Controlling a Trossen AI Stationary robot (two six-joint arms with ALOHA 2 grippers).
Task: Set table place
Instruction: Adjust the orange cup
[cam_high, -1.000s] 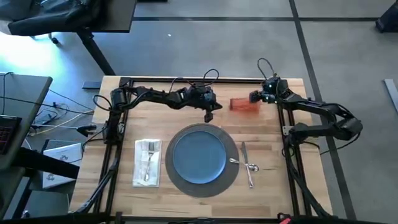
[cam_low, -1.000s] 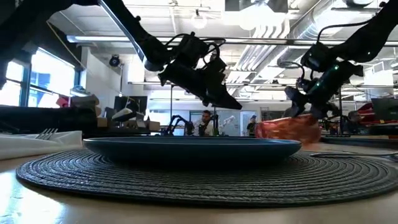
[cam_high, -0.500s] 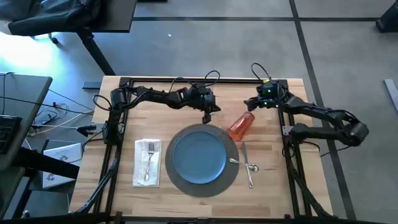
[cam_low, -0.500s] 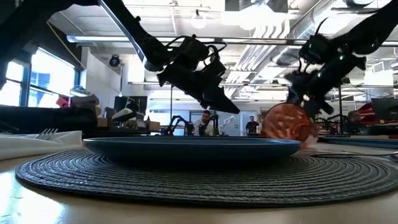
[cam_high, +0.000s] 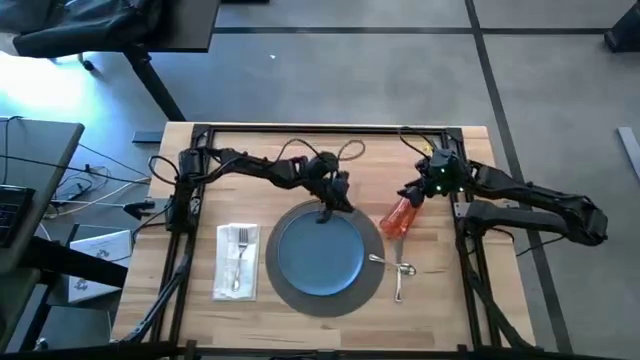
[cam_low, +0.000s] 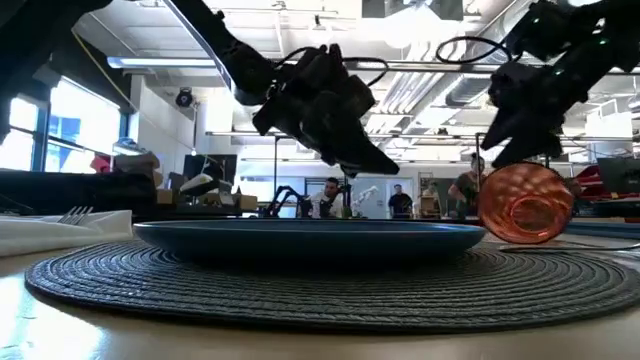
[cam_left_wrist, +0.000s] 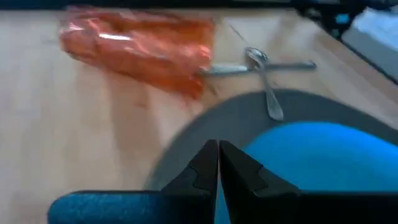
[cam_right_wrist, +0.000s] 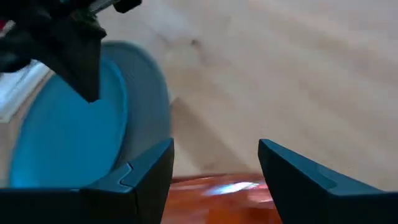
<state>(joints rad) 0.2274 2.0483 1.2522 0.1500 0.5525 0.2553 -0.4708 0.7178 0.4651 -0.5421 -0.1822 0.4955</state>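
The right gripper (cam_high: 413, 199) is open above an orange tumbler (cam_high: 395, 217) tilted beside the placemat (cam_high: 372, 283); the left gripper (cam_high: 325, 214), fingers together, hovers over the blue plate (cam_high: 320, 255) on the table (cam_high: 440, 290).

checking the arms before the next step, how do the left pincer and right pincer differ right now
The left pincer is shut and empty; the right pincer is spread above the orange glass.
The left pincer hovers over the blue plate's far rim; the right pincer sits off the placemat, beside it, above bare table.
Both are dark, two-fingered and off the tabletop.
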